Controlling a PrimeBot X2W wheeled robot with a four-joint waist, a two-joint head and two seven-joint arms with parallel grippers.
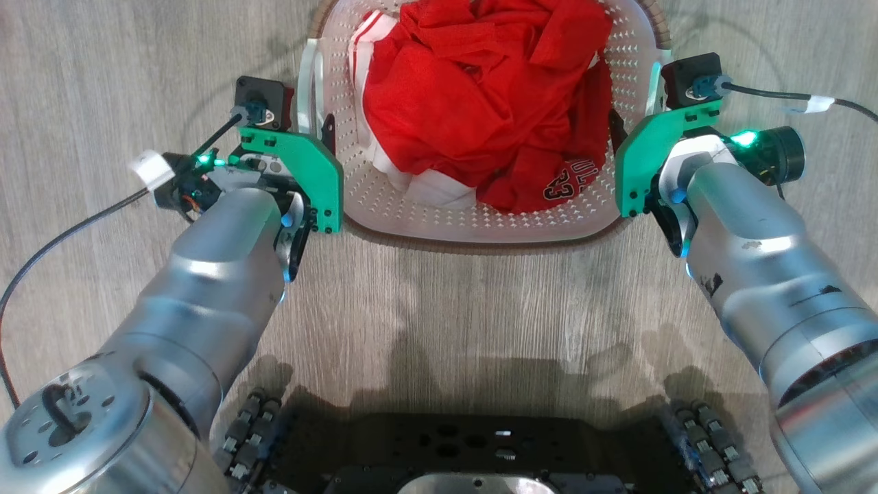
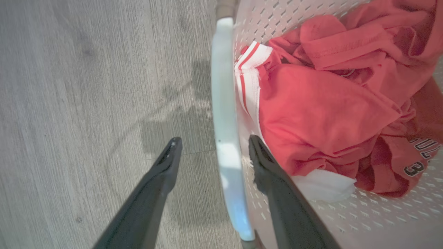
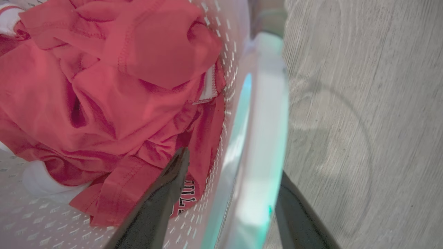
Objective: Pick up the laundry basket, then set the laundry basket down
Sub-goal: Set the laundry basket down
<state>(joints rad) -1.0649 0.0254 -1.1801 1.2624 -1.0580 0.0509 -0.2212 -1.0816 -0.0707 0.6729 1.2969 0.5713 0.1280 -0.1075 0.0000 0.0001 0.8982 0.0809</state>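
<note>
The laundry basket (image 1: 384,199), white and perforated with a brown rim, sits on the wooden floor straight ahead of me, full of red clothes (image 1: 480,89). My left gripper (image 2: 214,140) is open and straddles the raised white left handle (image 2: 225,121). One of its fingers is outside the basket and one inside, with gaps on both sides of the handle. My right gripper (image 3: 232,166) is open around the right handle (image 3: 266,121) in the same way. Its inner finger (image 3: 162,197) lies over the red cloth, and the handle partly hides its outer finger. In the head view, both green wrist mounts flank the basket.
Grey wood-look floor (image 1: 103,68) surrounds the basket. My dark wheeled base (image 1: 466,453) is close in front of it. Black cables (image 1: 68,233) trail from the left wrist and from the right wrist (image 1: 768,90).
</note>
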